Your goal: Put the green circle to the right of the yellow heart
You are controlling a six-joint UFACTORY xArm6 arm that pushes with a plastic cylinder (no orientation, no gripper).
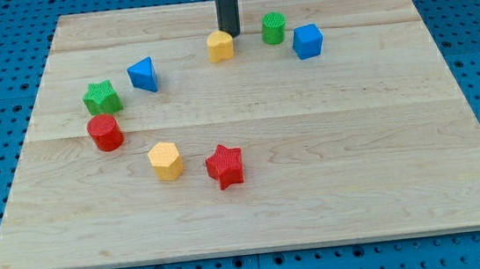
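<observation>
- The green circle [273, 28], a short upright cylinder, is seen near the view's top edge of the wooden board [255, 204], already on the view's right of the yellow heart [220, 45] and a little nearer the top, with a small gap between them.
- It is judged to be a light, stiff plastic piece with a flat base; on the smooth wood it is expected to slide readily and not to deform.
- No hold can be taken of it: the arm ends in a plain rod with no claw, so no open or closed state applies. Contact is best made low on the round side wall, in line with the centre, since an off-centre push is likely to make the cylinder roll aside off the rod.
- My tip [228, 33] is seen just behind the yellow heart, touching or nearly touching its top edge, and on the view's left of the green circle, apart from it.
- The blue cube [307, 41] stands just beside the green circle on the view's right, so little room is left there.
- Well apart, at the view's left, 3 blocks are grouped: the blue triangle [143, 74], the green star [101, 97] and the red cylinder [106, 132].
- Nearer the view's bottom, the yellow hexagon [166, 160] and the red star [224, 166] lie close together.
</observation>
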